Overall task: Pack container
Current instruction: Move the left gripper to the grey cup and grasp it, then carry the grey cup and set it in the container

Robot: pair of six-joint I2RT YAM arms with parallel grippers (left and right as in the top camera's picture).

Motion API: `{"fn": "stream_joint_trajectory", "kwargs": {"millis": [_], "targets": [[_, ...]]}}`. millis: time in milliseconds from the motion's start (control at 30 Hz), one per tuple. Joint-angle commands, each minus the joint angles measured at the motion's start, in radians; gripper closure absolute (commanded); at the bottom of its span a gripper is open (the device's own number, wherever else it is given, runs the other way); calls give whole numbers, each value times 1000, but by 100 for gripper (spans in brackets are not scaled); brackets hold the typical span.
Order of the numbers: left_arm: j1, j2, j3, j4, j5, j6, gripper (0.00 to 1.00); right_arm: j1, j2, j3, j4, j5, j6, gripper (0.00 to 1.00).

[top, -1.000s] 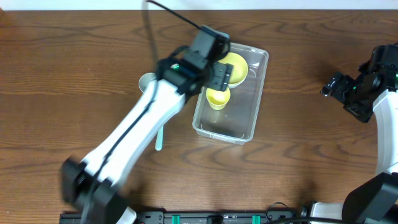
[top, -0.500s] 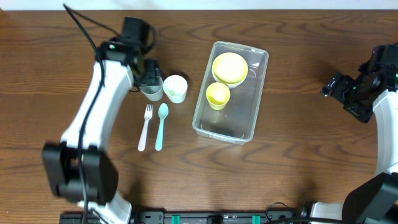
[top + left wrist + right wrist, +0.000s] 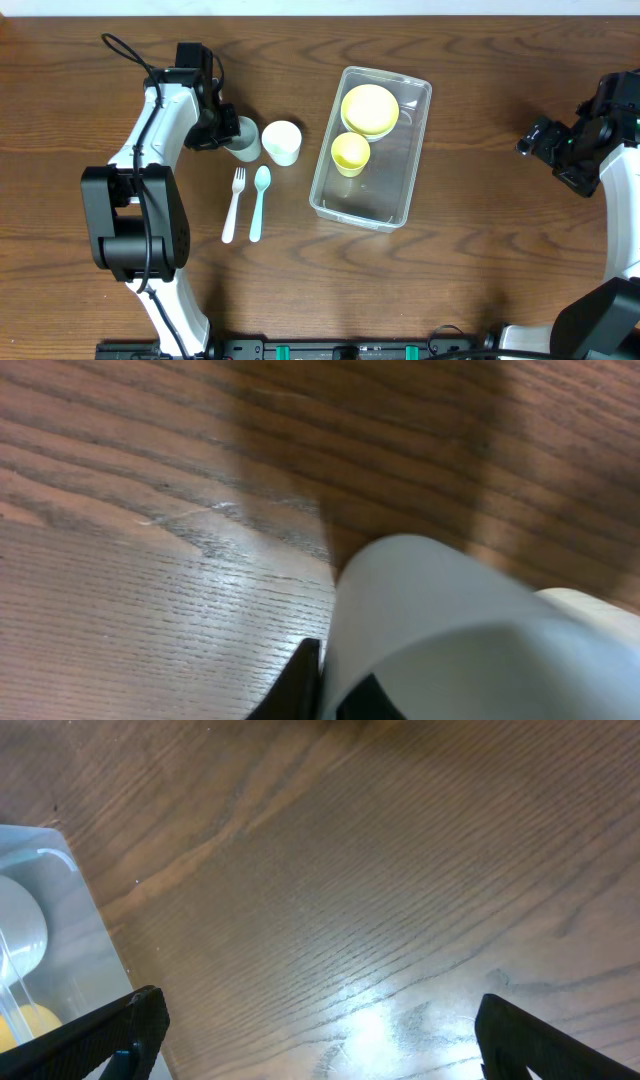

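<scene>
Dragging the small grey plastic cup (image 3: 243, 140) sideways, you may topple the round white plastic cup (image 3: 282, 142) just right of it; I cannot tell your left gripper's (image 3: 228, 133) hold, and your right gripper (image 3: 318, 1025) gapes wide.

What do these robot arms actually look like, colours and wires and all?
Both arms have smooth white tube-like links joined by chunky black joints. A thin black cable loops off the left arm. The left hand and right hand are black; the right hand shows small green marks, and its fingers are flat and dark.
</scene>
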Motion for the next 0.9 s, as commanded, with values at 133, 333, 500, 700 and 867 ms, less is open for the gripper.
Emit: {"fn": "stream_joint_trajectory", "kwargs": {"millis": [133,333,500,700,867], "targets": [[-1,-58,71,-77,10,-6,95,-5,-2,-2,0,3,-8,1],[-40,-228,168,-167,6,-2,94,-6,-2,-2,0,3,-8,1],[-192,-379,194,-211,6,6,94,-5,-2,-2,0,3,-8,1],[-466,-374,189,-187,-18,13,94,-5,-2,-2,0,3,-8,1],[-631,-274,189,-130,-119,12,94,-6,-2,-2,0,3,-8,1]]}}
